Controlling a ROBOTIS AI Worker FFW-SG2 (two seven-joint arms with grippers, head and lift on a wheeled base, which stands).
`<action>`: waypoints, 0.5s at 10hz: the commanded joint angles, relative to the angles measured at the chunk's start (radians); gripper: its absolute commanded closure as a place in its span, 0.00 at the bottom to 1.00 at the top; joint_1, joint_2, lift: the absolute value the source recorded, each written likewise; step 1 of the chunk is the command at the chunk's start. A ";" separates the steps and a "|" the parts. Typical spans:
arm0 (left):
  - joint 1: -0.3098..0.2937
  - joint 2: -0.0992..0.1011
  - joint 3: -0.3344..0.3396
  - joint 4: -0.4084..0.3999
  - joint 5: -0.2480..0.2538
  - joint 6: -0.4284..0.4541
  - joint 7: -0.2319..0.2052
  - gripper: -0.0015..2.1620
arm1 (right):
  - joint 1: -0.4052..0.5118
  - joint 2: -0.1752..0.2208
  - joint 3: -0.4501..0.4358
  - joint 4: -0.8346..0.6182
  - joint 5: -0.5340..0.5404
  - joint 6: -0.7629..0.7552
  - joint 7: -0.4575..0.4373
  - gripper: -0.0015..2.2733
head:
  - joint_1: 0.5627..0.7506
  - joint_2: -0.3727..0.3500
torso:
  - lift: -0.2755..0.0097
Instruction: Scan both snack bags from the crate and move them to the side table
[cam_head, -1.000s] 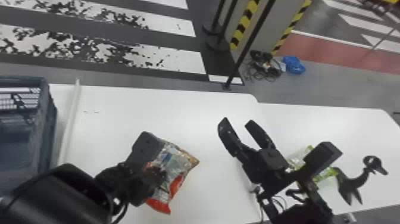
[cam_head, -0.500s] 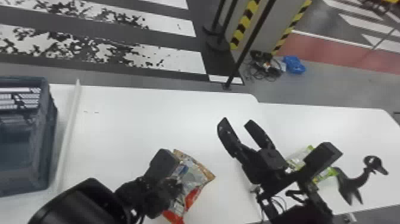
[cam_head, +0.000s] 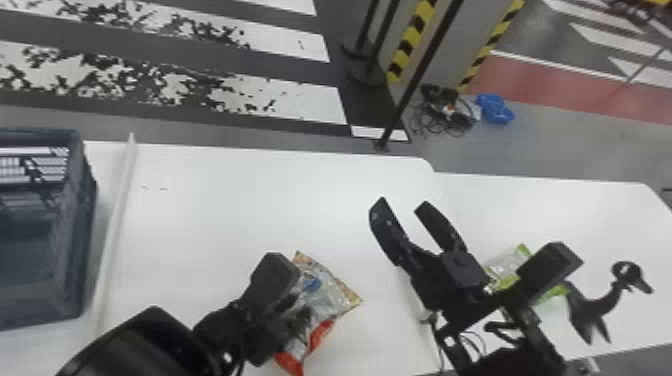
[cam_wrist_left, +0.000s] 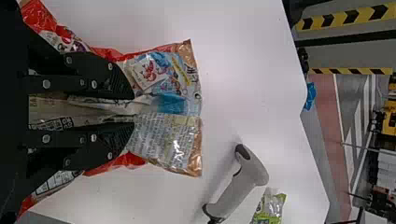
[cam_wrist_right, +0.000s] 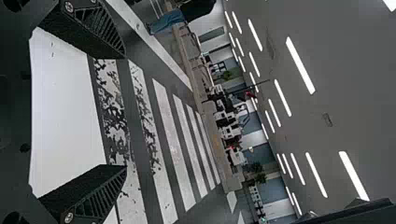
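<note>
My left gripper (cam_head: 300, 312) is letting go of the red and blue snack bag (cam_head: 332, 297) on the white table. In the left wrist view, the left gripper (cam_wrist_left: 126, 111) is opening around the gathered middle of the snack bag (cam_wrist_left: 170, 81), whose printed ends spread out around it. The right gripper (cam_head: 404, 202) is parked over the table, fingers apart; in the right wrist view, the right gripper (cam_wrist_right: 125, 111) has nothing between its fingers. A green snack bag (cam_head: 504, 272) lies on the side table (cam_head: 600, 210), partly behind the right arm. The crate (cam_head: 86, 200) stands at far left.
A grey handheld scanner (cam_wrist_left: 238, 186) is beyond the red and blue bag, near the green bag (cam_wrist_left: 270, 207). A black curved object (cam_head: 595, 307) is at the right in the head view. A pale raised strip (cam_head: 116, 220) runs beside the crate.
The left gripper has carried the red and blue bag to the right and slightly toward the table's near edge, away from the crate. The right arm has stayed still.
</note>
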 joint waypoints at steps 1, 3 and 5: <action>0.012 0.004 0.020 -0.041 0.010 0.015 -0.002 0.01 | 0.001 0.002 -0.002 -0.003 -0.002 -0.001 0.000 0.04 | 0.70 0.03 | 0.86; 0.055 0.018 0.066 -0.135 0.046 0.031 -0.005 0.03 | -0.002 0.002 -0.002 -0.003 -0.007 -0.001 0.000 0.04 | 0.70 0.03 | 0.86; 0.137 0.058 0.179 -0.271 0.075 0.037 0.001 0.03 | -0.007 0.002 -0.002 -0.003 -0.007 -0.001 0.000 0.04 | 0.70 0.03 | 0.86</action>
